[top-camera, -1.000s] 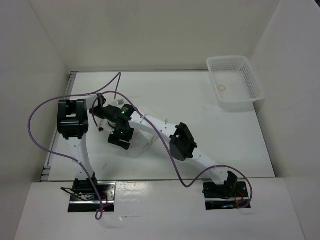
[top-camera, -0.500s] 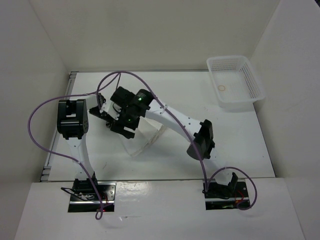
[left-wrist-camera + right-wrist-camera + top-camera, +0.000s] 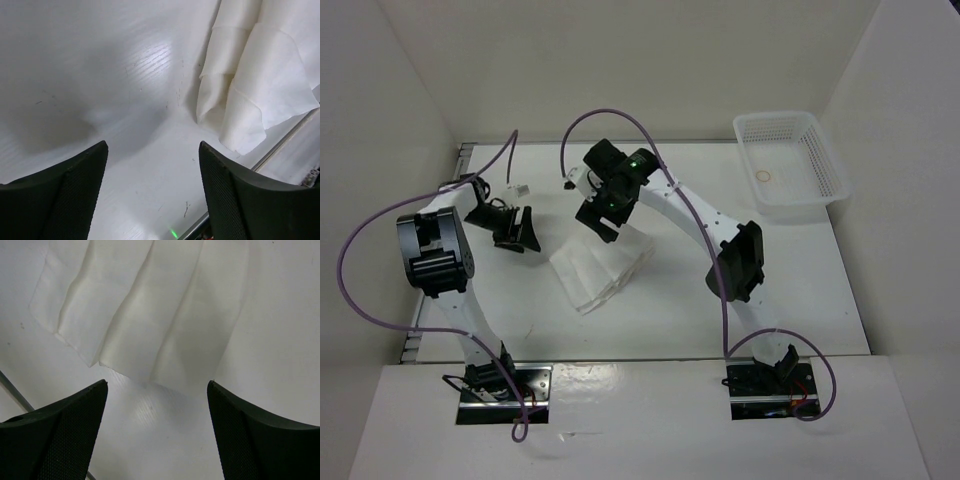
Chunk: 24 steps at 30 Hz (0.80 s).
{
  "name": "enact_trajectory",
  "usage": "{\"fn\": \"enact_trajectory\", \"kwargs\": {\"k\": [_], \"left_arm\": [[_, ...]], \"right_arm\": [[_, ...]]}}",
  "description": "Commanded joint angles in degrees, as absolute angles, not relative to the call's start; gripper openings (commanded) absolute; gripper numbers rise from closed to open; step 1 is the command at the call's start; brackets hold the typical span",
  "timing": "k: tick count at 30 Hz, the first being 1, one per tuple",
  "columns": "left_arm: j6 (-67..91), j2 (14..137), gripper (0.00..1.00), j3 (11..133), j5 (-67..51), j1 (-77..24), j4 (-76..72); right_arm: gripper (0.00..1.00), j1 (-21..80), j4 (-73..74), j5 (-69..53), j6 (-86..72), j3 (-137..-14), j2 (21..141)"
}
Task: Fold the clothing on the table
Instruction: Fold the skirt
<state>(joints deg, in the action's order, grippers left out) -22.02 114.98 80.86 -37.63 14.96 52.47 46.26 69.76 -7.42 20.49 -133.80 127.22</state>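
White pleated clothing point(image 3: 600, 272) folded in layers on table point(image 3: 800, 270), left hand point(image 3: 152, 145) spread empty, right hand point(image 3: 157, 382) spread empty

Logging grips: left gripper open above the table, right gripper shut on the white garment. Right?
No: the right gripper is open; the right wrist view shows the white garment lying free beyond its spread fingers. The left gripper is open above the table.
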Motion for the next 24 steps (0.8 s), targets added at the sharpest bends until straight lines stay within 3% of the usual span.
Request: {"fn": "enact_trajectory", "kwargs": {"k": [1,8,16,24], "left_arm": [[-23.6,109.6,0.81,84.5,-36.6,14.8,54.0],[-37.3,112.1,0.85,98.6,-62.8,12.1,74.7],[-42.4,110.1,0.90,93.3,-62.1,1.2,74.7],[-46.1,118.3,0.90,89.5,-62.1,0.4,74.7]], "right_arm": [[0.85,47.0,67.8,-7.4,20.9,-132.4,127.8],[0.86,42.1,63.4,-1.8,20.4,-122.1,122.9],[0.86,31.3,55.3,4.7,19.8,-102.5,111.5],[0.87,23.7,51.9,8.0,19.8,-93.5,107.6]]}}
